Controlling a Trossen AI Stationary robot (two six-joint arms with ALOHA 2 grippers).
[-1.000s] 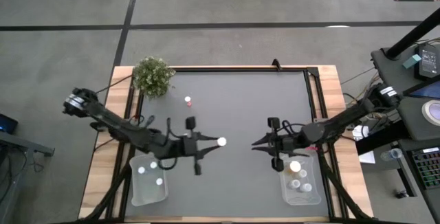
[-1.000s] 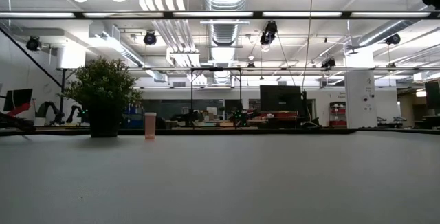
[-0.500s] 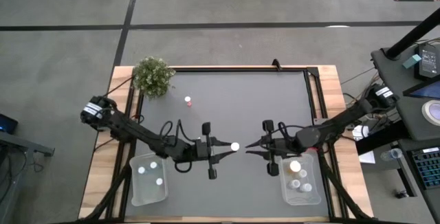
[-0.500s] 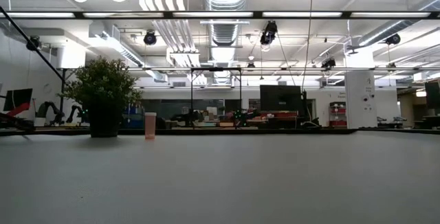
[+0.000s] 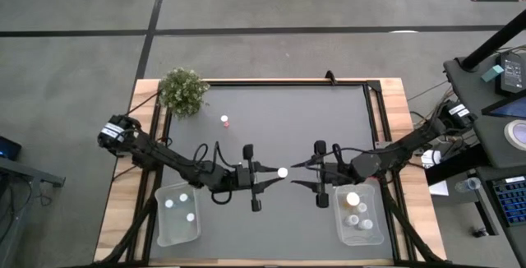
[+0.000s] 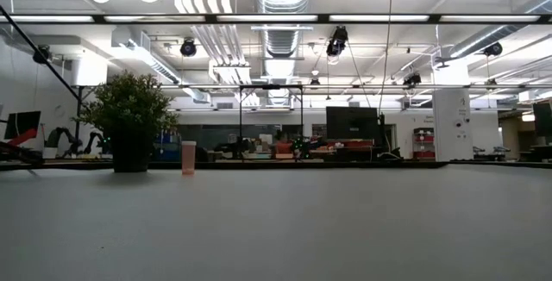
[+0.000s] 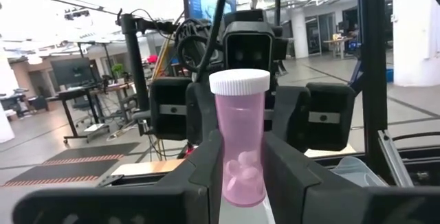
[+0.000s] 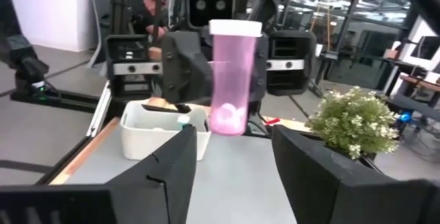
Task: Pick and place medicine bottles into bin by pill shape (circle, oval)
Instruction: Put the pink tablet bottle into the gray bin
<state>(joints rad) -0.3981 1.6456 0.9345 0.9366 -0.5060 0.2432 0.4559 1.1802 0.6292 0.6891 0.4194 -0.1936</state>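
A pink medicine bottle (image 7: 240, 141) with a white cap (image 5: 282, 172) is held upright over the middle of the table, with my left gripper (image 5: 274, 174) shut on it. My right gripper (image 5: 297, 174) faces it from the table's right. It is open, its fingertips (image 8: 187, 141) a little short of the bottle (image 8: 232, 80) and touching nothing. A second pink bottle (image 5: 224, 121) stands on its base on the far left part of the table and also shows in the low view (image 6: 188, 157). My left gripper pinches the lower half of the bottle's body (image 7: 240, 176) between its two fingers (image 7: 206, 162). The fingers lie level and come from the table's left. The bottle stands upright with its cap up, lifted clear of the table.
A green potted plant (image 5: 182, 90) stands at the far left corner. A clear bin (image 5: 164, 231) with three bottles sits at the near left. Another bin (image 5: 371, 237) with several bottles sits at the near right. Dark table lies bare between them.
My left gripper has carried the pink bottle toward the table's right, to its middle, keeping it upright. My right gripper has shifted left toward the bottle and has opened.
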